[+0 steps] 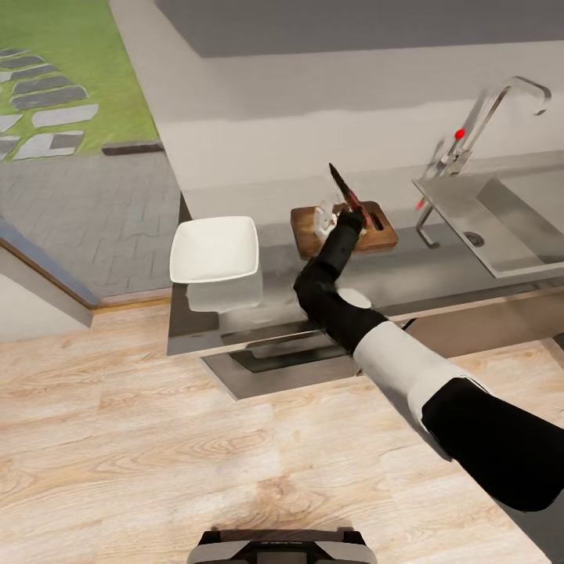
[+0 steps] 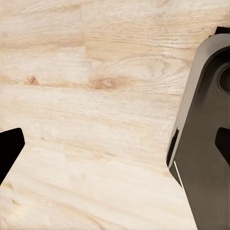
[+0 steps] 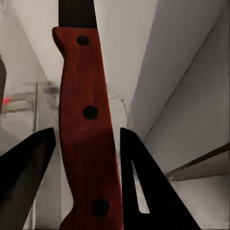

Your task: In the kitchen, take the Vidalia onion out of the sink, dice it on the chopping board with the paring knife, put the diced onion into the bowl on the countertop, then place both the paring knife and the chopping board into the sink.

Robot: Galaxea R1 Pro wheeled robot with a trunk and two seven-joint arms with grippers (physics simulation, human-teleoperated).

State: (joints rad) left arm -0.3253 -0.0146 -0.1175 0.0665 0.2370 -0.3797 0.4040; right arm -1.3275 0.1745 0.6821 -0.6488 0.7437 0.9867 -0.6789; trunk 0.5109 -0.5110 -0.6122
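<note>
Wooden floor planks (image 2: pixel 96 120) lie closest, under the left arm, whose finger spread I cannot tell. Over the countertop (image 1: pixel 439 274), the right gripper (image 1: pixel 350 213) clamps the paring knife (image 3: pixel 86 124) by its red handle, blade pointing up above the chopping board (image 1: pixel 376 235). One knife, one board, one white bowl (image 1: pixel 215 249) near the countertop's left end, one sink (image 1: pixel 509 219) at its right end. Stiff, light and sharp, I'd judge: hold the handle only.
</note>
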